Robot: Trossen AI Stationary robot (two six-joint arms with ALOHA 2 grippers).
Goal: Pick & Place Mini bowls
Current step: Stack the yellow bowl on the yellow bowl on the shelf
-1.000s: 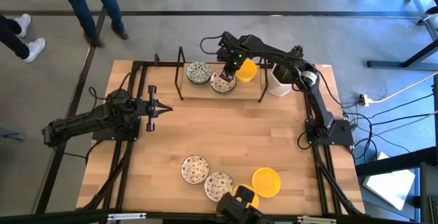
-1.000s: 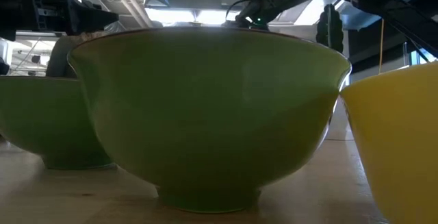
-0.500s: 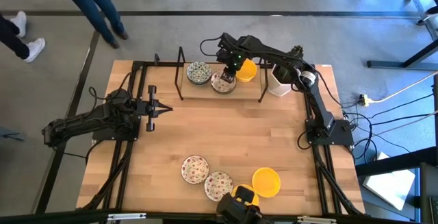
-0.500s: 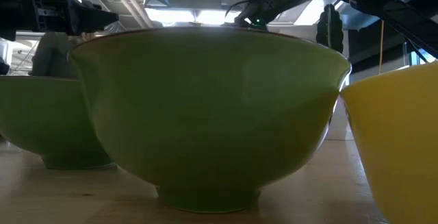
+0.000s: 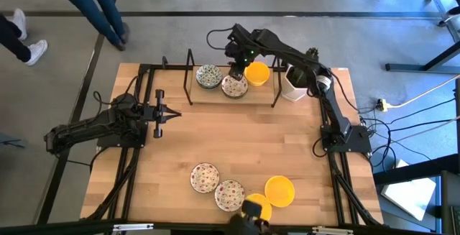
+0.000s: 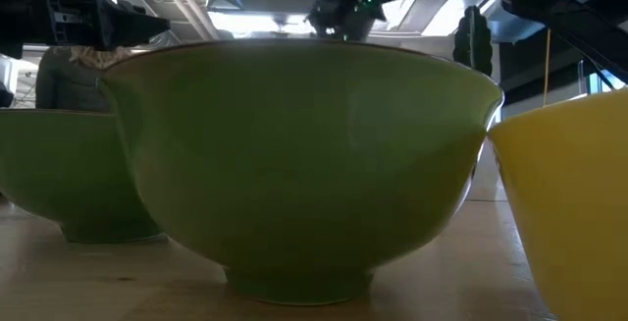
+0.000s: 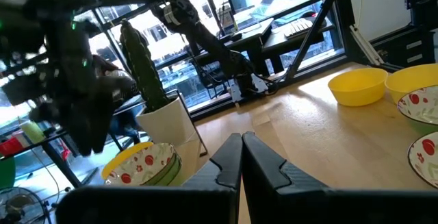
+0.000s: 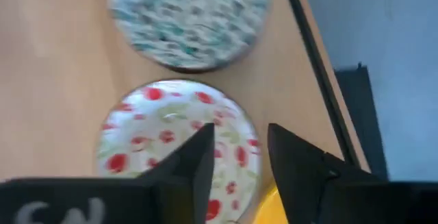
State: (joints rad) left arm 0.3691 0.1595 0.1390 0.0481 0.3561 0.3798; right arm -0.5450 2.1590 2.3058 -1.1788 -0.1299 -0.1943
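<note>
Right now the right arm's fingers (image 8: 236,157) stand apart w/ a narrow gap and nothing between them, hovering over the far end of the desk. Directly below and just ahead of them sits a small round white bowl with red speckles (image 8: 179,145); beyond it, on the side away from the wrist, a small round white bowl with green-blue pattern (image 8: 188,15), the two rims near-touching. A plain yellow mini bowl (image 5: 256,73) lies just beside the fingers' other flank, under the arm in the high view. All three rest on a raised wooden shelf w/ a thin black frame (image 5: 191,70), well clear of the bare wooden desk (image 5: 237,138) in the middle.

Farther out, beside the arm: a white square pot with a green cactus (image 5: 294,83), not part of the job.

Nearest the desk's near edge, well apart from the right fingers: two more red-speckled white bowls (image 5: 205,177), (image 5: 229,194) and two yellow bowls (image 5: 279,190), (image 5: 256,208), grouped close.

Left arm's fingers (image 7: 240,162) wait pressed together, empty, at the left side of the desk, pointing inward.

Step in hand, prob.: a bowl is set on the shelf and the right fingers are free above it. Next move likely calls for closing the empty fingers while lifting clear of the bowls on the shelf, w/o clipping the shelf frame or the cactus pot on the way.
</note>
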